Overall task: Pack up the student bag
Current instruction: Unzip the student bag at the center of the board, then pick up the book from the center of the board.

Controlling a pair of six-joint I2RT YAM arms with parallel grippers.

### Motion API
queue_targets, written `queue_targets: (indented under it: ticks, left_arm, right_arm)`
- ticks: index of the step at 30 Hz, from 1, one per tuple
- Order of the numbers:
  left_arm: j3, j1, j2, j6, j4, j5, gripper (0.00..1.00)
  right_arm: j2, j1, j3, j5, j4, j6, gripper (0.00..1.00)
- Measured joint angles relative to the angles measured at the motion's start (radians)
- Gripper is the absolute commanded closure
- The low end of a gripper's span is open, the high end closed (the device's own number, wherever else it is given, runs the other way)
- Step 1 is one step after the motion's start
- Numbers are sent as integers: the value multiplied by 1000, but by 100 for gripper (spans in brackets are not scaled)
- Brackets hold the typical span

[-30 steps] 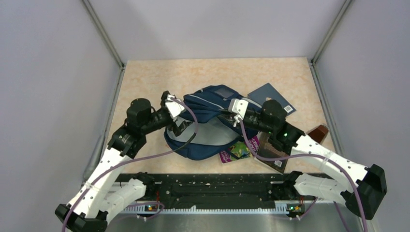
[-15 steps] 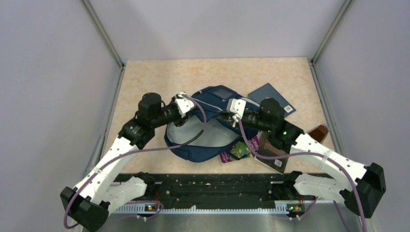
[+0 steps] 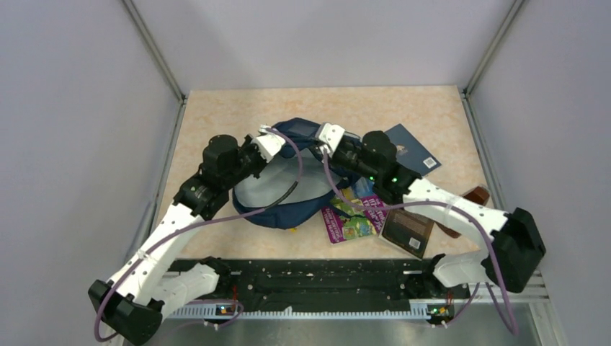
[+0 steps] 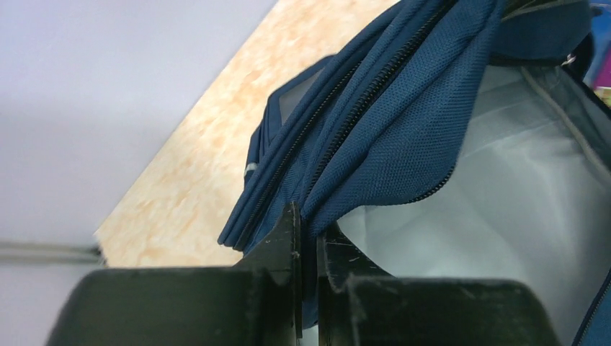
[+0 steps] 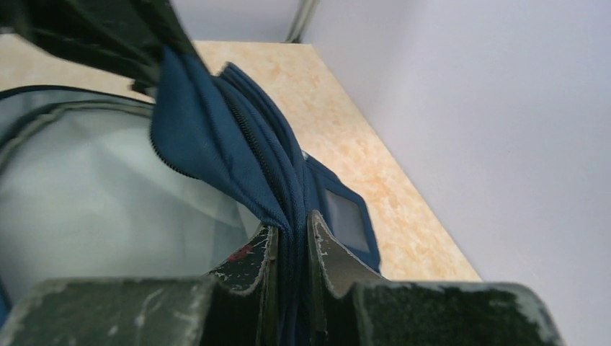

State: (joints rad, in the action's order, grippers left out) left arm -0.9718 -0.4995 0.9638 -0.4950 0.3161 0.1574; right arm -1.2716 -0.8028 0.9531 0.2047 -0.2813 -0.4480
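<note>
The student bag (image 3: 290,218) is a navy-blue backpack lying in the middle of the table. Its mouth is held open and shows the light grey lining (image 3: 274,189). My left gripper (image 3: 279,142) is shut on the bag's upper zipper rim at the left. In the left wrist view the blue fabric (image 4: 403,130) is pinched between the gripper's (image 4: 308,220) black fingers. My right gripper (image 3: 318,140) is shut on the same rim a little to the right, and folds of the navy fabric (image 5: 209,137) run down between its (image 5: 292,227) fingers. A grey panel (image 5: 347,218) shows on the bag's back part.
A purple and green book (image 3: 353,216) lies just right of the bag. A brown book (image 3: 408,229) lies beside it near the front edge. A dark blue book (image 3: 412,148) is behind my right arm, and a brown object (image 3: 475,195) lies at the far right.
My left gripper has moved in from the bag's left side and shut on its rim. Both arms have shifted toward the back, opening the mouth wider and uncovering more of the purple and green book.
</note>
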Motion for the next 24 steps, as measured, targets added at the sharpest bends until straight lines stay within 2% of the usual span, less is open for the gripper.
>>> queue_targets:
  ticks: [2,3,6,8,11,12,16,19,24]
  left_arm:
    - [-17,2,-4,5,11,-52,100]
    - [-30,3,-4,11,26,-77,100]
    - [-64,6,-4,43,68,-134,100]
    - [-97,6,1,82,121,-183,100]
    - [-165,6,35,152,182,-243,100]
    - [-185,4,51,177,190,-261,100]
    - [-214,0,92,284,214,-326,100]
    - [-212,2,104,351,228,-358,100]
    - [-185,10,103,421,216,-381,100]
  right_arm:
    - [-79,8,55,-20,-36,16,97]
    - [-112,9,79,-26,-48,27,86]
    - [-217,23,162,-40,-71,77,45]
    - [-272,27,220,-93,-63,115,31]
    - [-317,42,294,-187,-23,187,17]
    - [-319,43,306,-225,-3,210,4]
    - [-294,55,320,-380,129,309,1]
    - [-217,69,294,-488,259,396,1]
    - [87,85,143,-641,456,573,1]
